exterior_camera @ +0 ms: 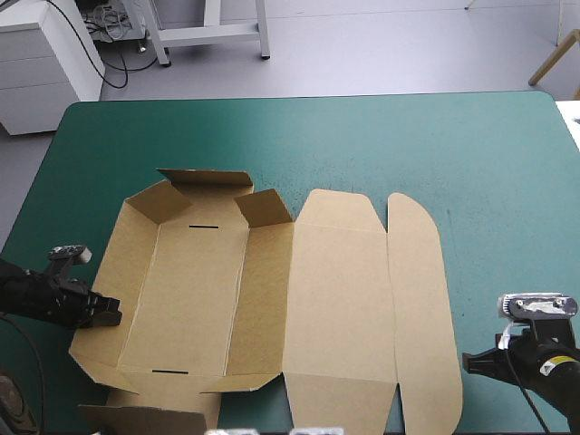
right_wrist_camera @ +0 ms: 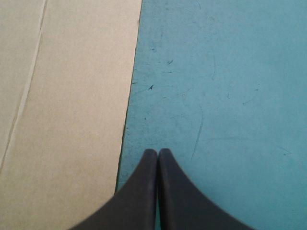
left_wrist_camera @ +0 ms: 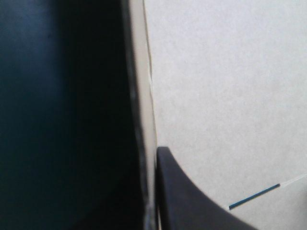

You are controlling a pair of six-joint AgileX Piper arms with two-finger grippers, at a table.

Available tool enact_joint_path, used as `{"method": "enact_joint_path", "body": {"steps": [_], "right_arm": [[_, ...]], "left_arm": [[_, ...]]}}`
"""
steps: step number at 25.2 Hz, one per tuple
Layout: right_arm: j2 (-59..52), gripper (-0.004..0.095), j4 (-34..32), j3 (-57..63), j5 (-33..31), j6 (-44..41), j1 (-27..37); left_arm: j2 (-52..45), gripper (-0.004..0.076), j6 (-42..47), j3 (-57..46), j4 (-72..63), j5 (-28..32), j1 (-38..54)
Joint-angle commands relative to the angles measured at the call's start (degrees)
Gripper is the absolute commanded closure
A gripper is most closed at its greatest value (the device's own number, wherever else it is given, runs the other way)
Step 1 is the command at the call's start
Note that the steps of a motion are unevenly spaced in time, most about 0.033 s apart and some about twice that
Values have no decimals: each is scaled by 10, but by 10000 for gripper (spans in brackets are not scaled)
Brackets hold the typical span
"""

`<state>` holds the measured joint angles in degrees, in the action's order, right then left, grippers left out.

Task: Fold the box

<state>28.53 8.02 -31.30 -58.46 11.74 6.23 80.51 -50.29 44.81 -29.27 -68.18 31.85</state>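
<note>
I judge the job to be at an early stage. The box (exterior_camera: 335,308) lies on the teal-green tabletop (exterior_camera: 453,145) between the two arms. The walls round the tray end, by the left pincer (exterior_camera: 107,313), are only half raised and none looks tucked, while the lid (exterior_camera: 340,299) ahead of the right pincer (exterior_camera: 471,362) lies flat. The left pincer pinches the side wall (exterior_camera: 104,272). The right one is pressed together, empty, just beside the rounded flap (exterior_camera: 421,299). The left pincer's outer finger is lost in shadow, and the box's near end is cut off.
</note>
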Motion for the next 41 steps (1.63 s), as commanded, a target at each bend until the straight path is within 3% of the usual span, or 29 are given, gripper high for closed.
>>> {"method": "enact_joint_path", "body": {"steps": [1,7,13,16,20,24,33,41], "right_arm": [[3,927,6,-14,28,2,3],[3,927,6,-14,28,2,3],[3,927,6,-14,28,2,3],[3,927,6,-14,28,2,3],[3,927,6,-14,28,2,3],[3,927,6,-14,28,2,3],[3,927,6,-14,28,2,3],[3,927,6,-14,28,2,3]], "left_arm": [[-12,734,25,36,10,-64,-29],[-13,734,56,105,48,-64,-85],[-9,734,97,233,158,9,-241],[19,734,129,298,266,75,-377],[50,734,161,333,343,148,-465],[93,734,158,359,464,263,-583],[100,734,156,359,547,459,-673],[100,734,156,359,599,447,-712]]}}
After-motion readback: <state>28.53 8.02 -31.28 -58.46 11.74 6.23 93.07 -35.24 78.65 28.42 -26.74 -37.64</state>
